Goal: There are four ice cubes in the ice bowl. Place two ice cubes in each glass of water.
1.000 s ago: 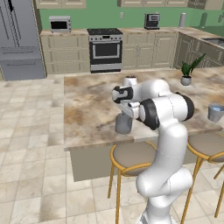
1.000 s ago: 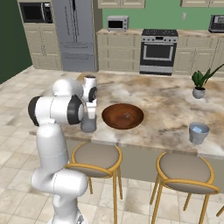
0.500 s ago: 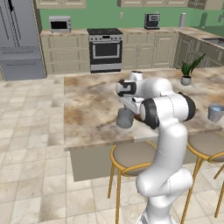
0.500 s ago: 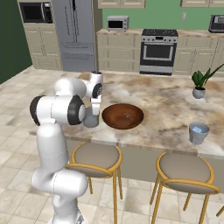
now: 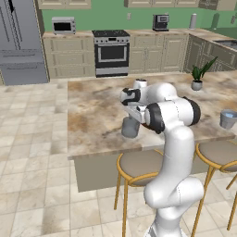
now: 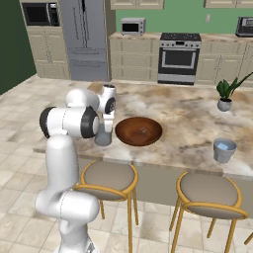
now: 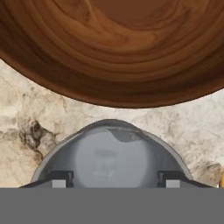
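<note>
The reddish-brown ice bowl [image 6: 139, 131] sits near the island's front edge and spreads across the top of the hand view [image 7: 113, 48]. Just left of it stands one grey-blue glass of water [image 6: 103, 138] [image 5: 130, 127]. My gripper [image 6: 105, 124] is down at that glass, with its fingertips [image 7: 61, 179] wide apart at the rim and the glass between them. A faint pale square, apparently an ice cube [image 7: 105, 162], shows in the glass [image 7: 109, 153]. The other glass [image 6: 224, 150] [image 5: 227, 119] stands far to the right. I make out faint pale ice in the bowl.
A small potted plant [image 6: 225, 96] stands at the island's back right. Round stools [image 6: 108, 175] line the front edge below the marble counter [image 6: 183, 118]. A stove and cabinets run along the far wall.
My hand has shifted slightly right, toward the bowl, and come down a little over the glass. The bowl and the far right glass have stayed in place, but the glass by my gripper has shifted slightly.
</note>
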